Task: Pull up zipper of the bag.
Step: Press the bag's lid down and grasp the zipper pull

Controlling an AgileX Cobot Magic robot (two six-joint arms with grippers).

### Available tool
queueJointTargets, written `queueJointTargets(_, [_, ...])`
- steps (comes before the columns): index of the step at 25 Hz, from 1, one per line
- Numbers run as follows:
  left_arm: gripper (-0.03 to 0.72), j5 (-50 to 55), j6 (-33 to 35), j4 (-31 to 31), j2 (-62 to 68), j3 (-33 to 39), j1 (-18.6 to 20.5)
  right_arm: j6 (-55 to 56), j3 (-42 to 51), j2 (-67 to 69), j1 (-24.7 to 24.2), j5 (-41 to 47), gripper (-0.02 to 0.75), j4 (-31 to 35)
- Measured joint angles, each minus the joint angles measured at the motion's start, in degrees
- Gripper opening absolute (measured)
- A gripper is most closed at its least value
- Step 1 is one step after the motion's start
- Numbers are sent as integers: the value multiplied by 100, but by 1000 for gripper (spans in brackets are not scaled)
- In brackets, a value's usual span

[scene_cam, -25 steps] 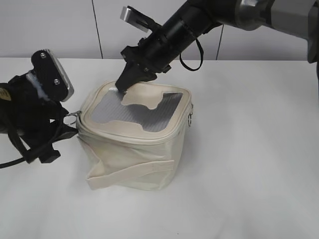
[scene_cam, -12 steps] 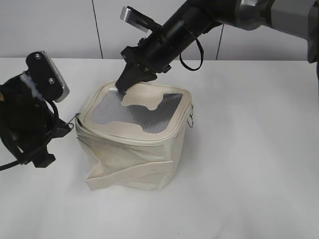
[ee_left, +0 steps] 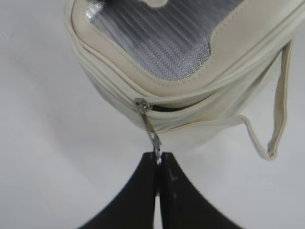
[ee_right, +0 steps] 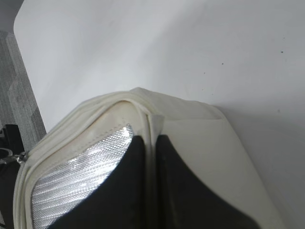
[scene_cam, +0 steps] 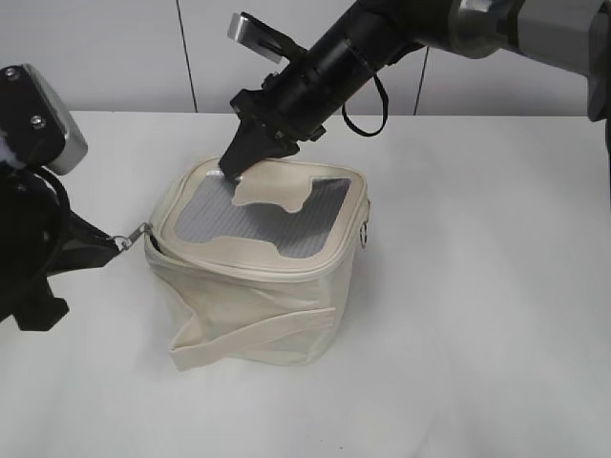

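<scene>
Small boxy cream fabric bag point(scene_cam: 258, 277), soft, light; left gripper point(ee_left: 158, 160) pinches the silver zipper point(ee_left: 147, 120) pull at its near corner; right gripper point(scene_cam: 236, 162) clamps the rear lid rim, anchoring.

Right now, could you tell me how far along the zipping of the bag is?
Done: the right hand pins the bag by its lid's back edge. In hand: the left hand pinches the zipper pull, drawn taut. Left: a dark gap beside the slider shows the zipper still partly open.
</scene>
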Motion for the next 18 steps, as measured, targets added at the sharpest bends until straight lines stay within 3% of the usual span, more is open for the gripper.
queueJointTargets(4, [-8,177,534,-622,53,0,-173,-12,0,0,0,15,41,5])
queueJointTargets(11, [-8,-98,768,-1167,399,-1,-1306,19,0,0,0,22,41,5])
queueJointTargets(18, [-8,-895,784,-1574,928,-6,-2104,30,0,0,0,60,41,5])
